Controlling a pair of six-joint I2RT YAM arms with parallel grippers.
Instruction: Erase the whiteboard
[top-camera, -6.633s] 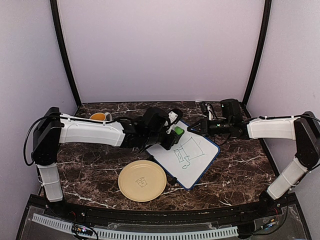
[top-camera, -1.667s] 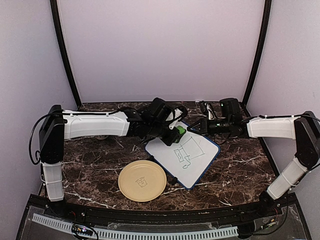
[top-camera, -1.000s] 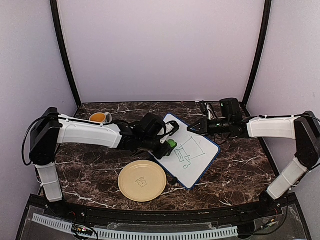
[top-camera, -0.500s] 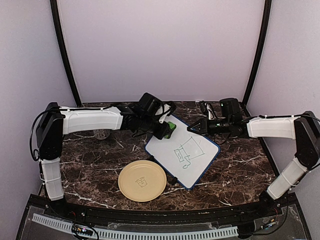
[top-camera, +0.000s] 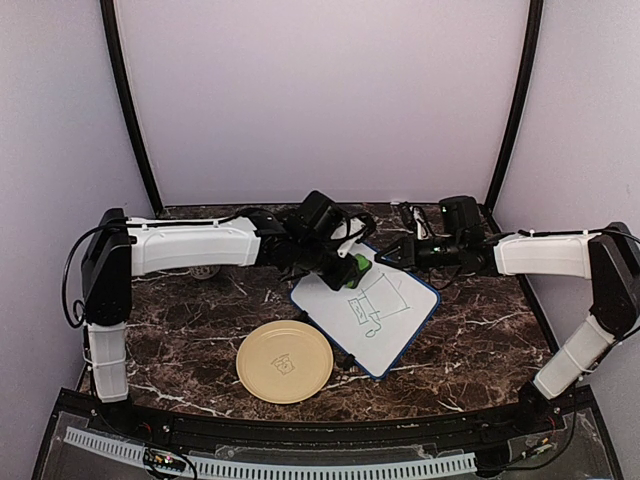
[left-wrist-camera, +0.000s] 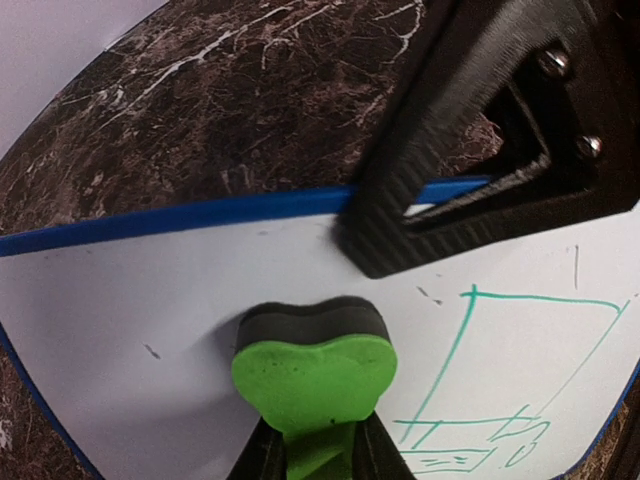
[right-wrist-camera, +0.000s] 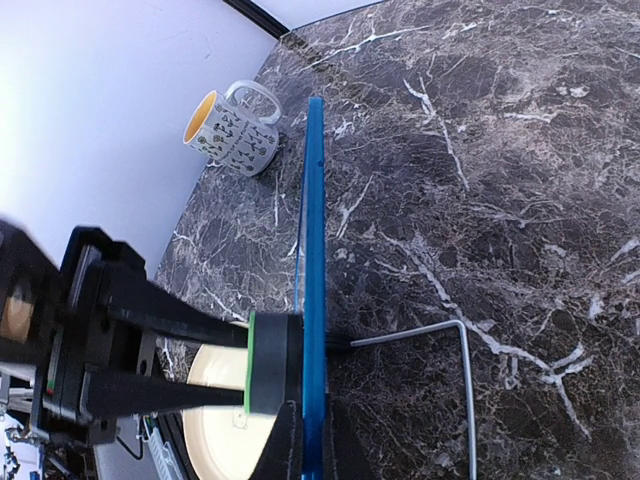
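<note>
**A:** Where's the whiteboard (top-camera: 365, 305)?

**B:** Right of centre on the table (top-camera: 480, 340), turned like a diamond. It is a flat, glossy white panel with a thin blue frame and rounded corners. Green marker lines make a boxy doodle on its middle and right part.

**A:** Who's holding it?

**B:** The right gripper (top-camera: 385, 258) has its fingers pinched on the frame partway along the far-right edge. The left gripper (top-camera: 345, 268) is closed on the stem of the eraser (top-camera: 357, 270). It's a bright green foam block with a black felt layer, and the felt is pressed flat against the white surface near the far edge.

**A:** What about the surroundings?

**B:** The table is dark brown marble with white veins. There are pale lilac walls on three sides and black poles in the corners. A round pale-yellow plate (top-camera: 285, 361) lies just beside the board's near-left edge.

**A:** Do the wrist cameras add anything?

**B:** The left wrist shows the eraser (left-wrist-camera: 312, 370) just left of the doodle's lines. The right wrist sees the board edge-on as one blue line (right-wrist-camera: 314, 250). It also shows a patterned mug (right-wrist-camera: 235, 130) with a yellow inside and a bent metal rod (right-wrist-camera: 440, 330) on the marble.
</note>
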